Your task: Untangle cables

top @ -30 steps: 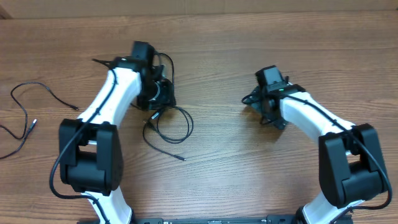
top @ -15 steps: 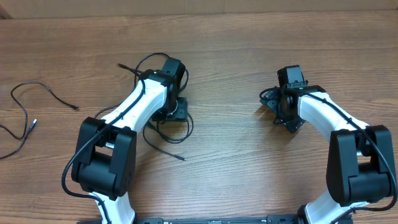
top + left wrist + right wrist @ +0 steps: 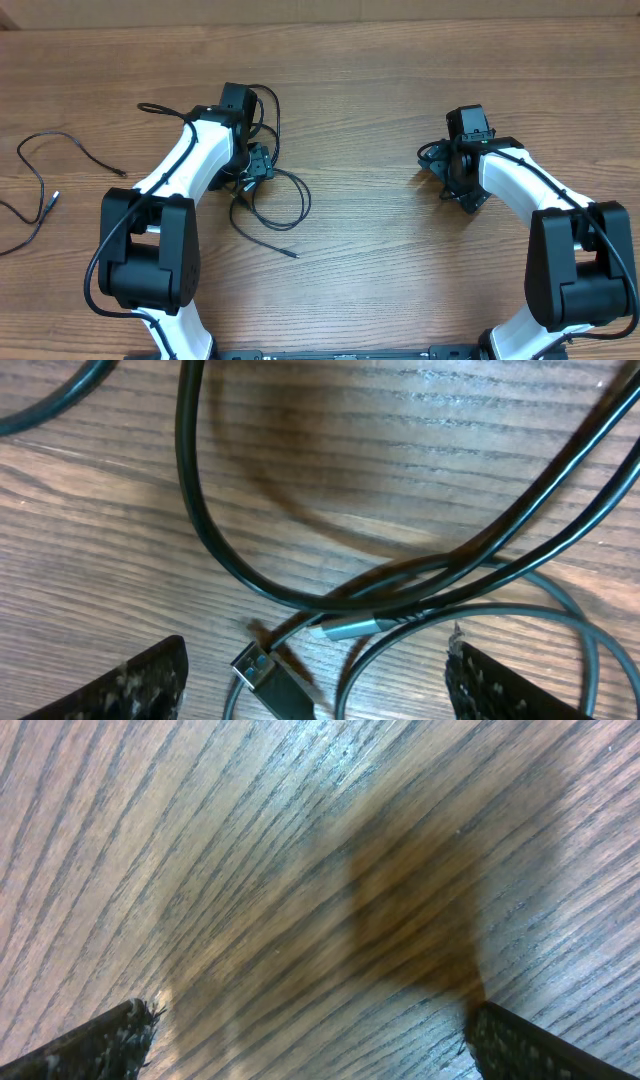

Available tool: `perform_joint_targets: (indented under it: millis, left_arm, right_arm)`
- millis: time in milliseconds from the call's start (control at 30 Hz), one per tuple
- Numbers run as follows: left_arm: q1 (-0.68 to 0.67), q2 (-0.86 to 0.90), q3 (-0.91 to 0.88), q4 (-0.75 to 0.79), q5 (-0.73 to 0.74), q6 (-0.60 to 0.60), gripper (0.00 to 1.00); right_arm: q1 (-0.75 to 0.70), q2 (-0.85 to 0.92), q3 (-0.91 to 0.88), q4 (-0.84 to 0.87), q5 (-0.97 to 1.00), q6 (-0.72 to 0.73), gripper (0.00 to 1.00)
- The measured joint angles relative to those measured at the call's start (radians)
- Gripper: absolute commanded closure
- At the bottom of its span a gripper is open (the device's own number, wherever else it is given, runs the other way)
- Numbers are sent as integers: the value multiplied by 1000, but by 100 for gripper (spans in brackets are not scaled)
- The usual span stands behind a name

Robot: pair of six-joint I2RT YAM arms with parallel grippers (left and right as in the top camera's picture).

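Note:
A tangle of thin black cables [image 3: 272, 200] lies left of centre, looping from under my left gripper [image 3: 258, 165] toward the front. My left gripper [image 3: 315, 685] is open and hovers right over the tangle. Its view shows crossing black cords [image 3: 400, 575], a USB plug [image 3: 262, 670] and a silver-tipped plug [image 3: 350, 628] between the fingers, nothing gripped. A separate thin black cable [image 3: 45, 185] lies at the far left. My right gripper [image 3: 455, 180] is open and empty over bare wood [image 3: 320, 920], well right of the cables.
The wooden table [image 3: 380, 260] spreads across the view. Its far edge [image 3: 400, 22] runs along the top. The arm bases stand at the front edge.
My left arm swung right half a second ago and has come back left over the tangle. The right gripper shifted slightly right earlier and has held still since.

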Motion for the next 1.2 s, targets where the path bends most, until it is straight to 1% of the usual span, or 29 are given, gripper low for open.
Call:
perform_joint_targets:
  millis: [33, 133, 200, 267, 300, 333, 367, 433, 500, 533, 567, 600, 633, 700, 733, 767, 800, 833, 933, 1033, 1067, 1100, 1200]
  left_arm:
    - [0, 0, -5, 66, -3, 0, 21]
    - [0, 0, -13, 162, -7, -35, 25]
    - [0, 0, -32, 216, -11, -79, 27]
    - [0, 0, -51, 221, -15, -105, 27]
    - [0, 0, -58, 218, -20, -109, 26]
    - [0, 0, -62, 211, -41, -121, 15]
    - [0, 0, -63, 208, -64, -127, 11]
    - [3, 0, -64, 190, -90, -152, 5]
    - [15, 0, -64, 183, -76, -171, 3]
    - [27, 0, -64, 183, -55, -173, 9]
    - [44, 0, -65, 182, -35, -176, 20]
    - [51, 0, -65, 183, -29, -176, 27]
    - [59, 0, -65, 183, -25, -181, 29]
    - [61, 0, -78, 203, -20, -180, 30]
    - [59, 0, -90, 224, -18, -182, 42]
    - [59, 1, -130, 296, -17, -182, 81]
    - [59, -7, -163, 347, -26, -180, 96]
    - [59, -14, -183, 375, -31, -182, 96]
    - [61, -16, -176, 361, -10, -169, 96]
    - [59, -34, -69, 227, 54, -104, 96]
    - [59, -88, 12, 204, 66, -82, 96]
    - [59, -124, 49, 196, 67, -72, 96]
    - [59, -311, 193, 208, 53, -46, 96]
  right_arm:
    - [0, 0, 0, 1, 0, 0, 0]
    - [0, 0, 0, 0, 0, 0, 0]
    - [0, 0, 0, 1, 0, 0, 0]
    - [0, 0, 0, 0, 0, 0, 0]
    - [0, 0, 0, 1, 0, 0, 0]
    - [0, 0, 0, 0, 0, 0, 0]
    - [0, 0, 0, 0, 0, 0, 0]
    - [0, 0, 0, 1, 0, 0, 0]
    - [0, 0, 0, 1, 0, 0, 0]
    - [0, 0, 0, 0, 0, 0, 0]
    - [0, 0, 0, 0, 0, 0, 0]
    - [0, 0, 0, 1, 0, 0, 0]
    - [0, 0, 0, 1, 0, 0, 0]
    - [0, 0, 0, 0, 0, 0, 0]
    - [0, 0, 0, 1, 0, 0, 0]
    - [0, 0, 0, 0, 0, 0, 0]
    - [0, 0, 0, 0, 0, 0, 0]
    - [0, 0, 0, 1, 0, 0, 0]
    - [0, 0, 0, 0, -4, -1, 0]
    - [0, -1, 0, 2, -7, 0, 0]
    - [0, -1, 0, 1, -8, 0, 0]
    - [0, -1, 0, 1, -8, -1, 0]
    - [0, -1, 0, 1, -9, 0, 0]
